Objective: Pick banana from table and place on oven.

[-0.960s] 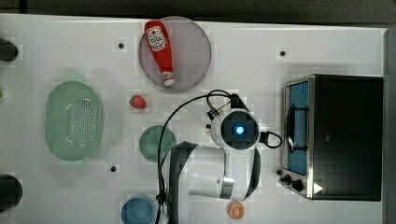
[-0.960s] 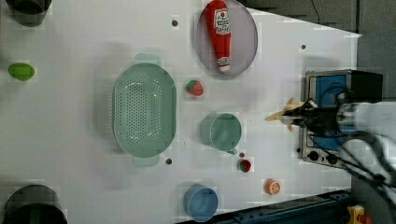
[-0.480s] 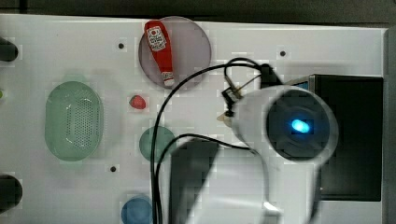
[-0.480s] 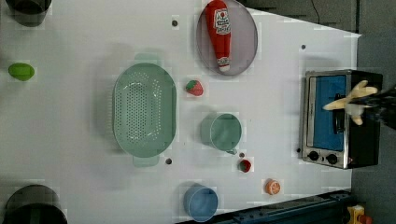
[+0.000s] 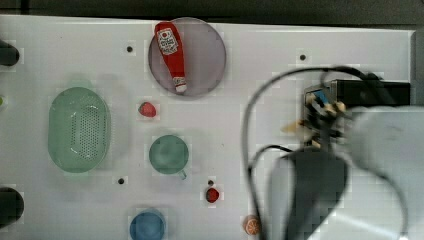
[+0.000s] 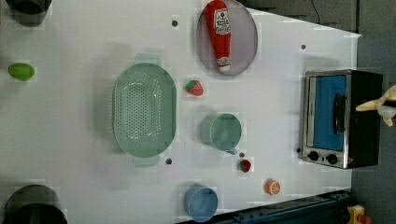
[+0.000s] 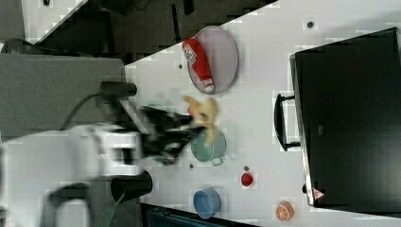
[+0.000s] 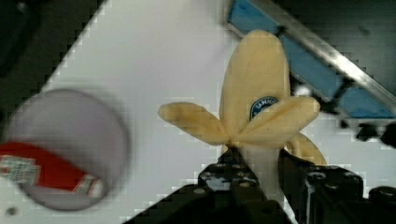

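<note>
Claw [image 8: 254,161] black, boxy, clamped narrow on banana [image 8: 254,105], which is pale cream-yellow, smooth, matte, with peel strips splayed like petals and a dark oval sticker. Banana juts ahead of claw, lifted off the flat white table [image 8: 154,56]. Just beyond it: toaster oven [image 8: 322,60], blue glass door, silver metal frame. Off to claw's side: ketchup bottle [image 8: 42,172] lying on round grey plate [image 8: 74,126].

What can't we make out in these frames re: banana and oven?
- Top view: the blurred arm covers most of the oven and the banana apart from pale tips.
- Left view: the banana is cut off by the picture's right edge.
- Right view: motion blur smears the end effector; its contact with the banana is unclear.
- Wrist view: the banana hides part of the oven door.
</note>
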`<state>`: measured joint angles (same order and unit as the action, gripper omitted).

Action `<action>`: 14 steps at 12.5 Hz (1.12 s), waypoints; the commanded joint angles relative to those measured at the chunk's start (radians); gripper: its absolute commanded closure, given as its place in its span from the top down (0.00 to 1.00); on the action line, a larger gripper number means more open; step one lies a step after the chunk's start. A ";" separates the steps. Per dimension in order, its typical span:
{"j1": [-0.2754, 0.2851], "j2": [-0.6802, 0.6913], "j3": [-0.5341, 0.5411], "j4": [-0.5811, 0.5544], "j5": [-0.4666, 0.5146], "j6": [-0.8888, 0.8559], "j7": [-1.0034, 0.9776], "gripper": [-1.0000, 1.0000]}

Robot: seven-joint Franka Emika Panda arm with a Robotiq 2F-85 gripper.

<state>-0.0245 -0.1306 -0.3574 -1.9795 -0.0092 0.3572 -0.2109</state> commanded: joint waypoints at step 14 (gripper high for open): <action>-0.051 0.303 -0.237 0.036 -0.054 0.215 -0.299 0.38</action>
<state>-0.0762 0.2012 -0.5811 -1.9580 -0.0612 0.5615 -0.4878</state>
